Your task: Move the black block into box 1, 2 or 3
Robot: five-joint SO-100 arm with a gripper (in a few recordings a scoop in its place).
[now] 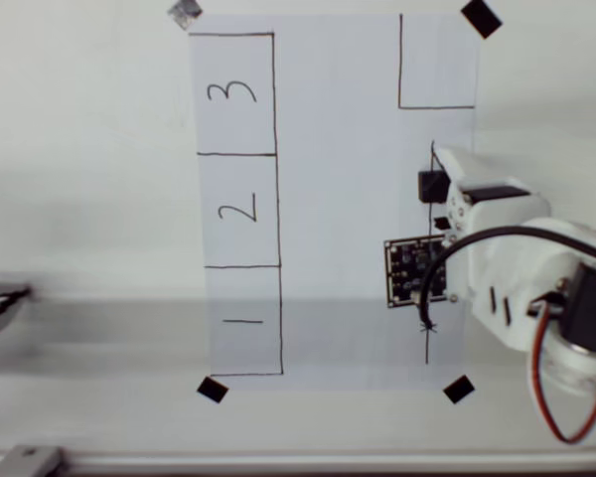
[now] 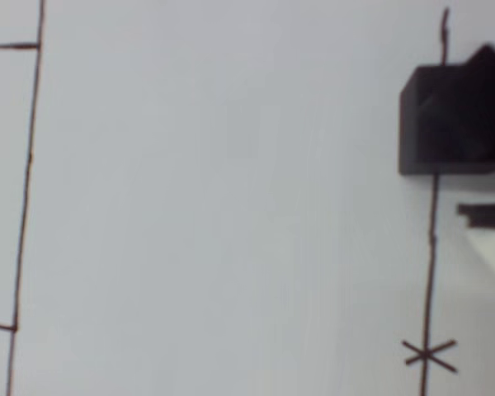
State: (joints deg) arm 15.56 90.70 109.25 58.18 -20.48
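The black block (image 1: 433, 186) sits on a drawn line at the paper's right side, beside the gripper (image 1: 449, 199), whose jaws are open, though exactly how far and whether they are moving I cannot tell, so centre the fingers around it before closing.

paper (image 1: 338, 199) — handwritten "3" top box (image 1: 234, 93) | "2" mid box (image 1: 238, 210) | "1" bottom box (image 1: 243, 320) — x mark (image 2: 429, 355) on drawn line

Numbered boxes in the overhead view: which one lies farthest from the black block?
The box marked 1, at the bottom of the column. The black block sits across the paper about level with the box marked 2, nearer the box marked 3 than box 1.
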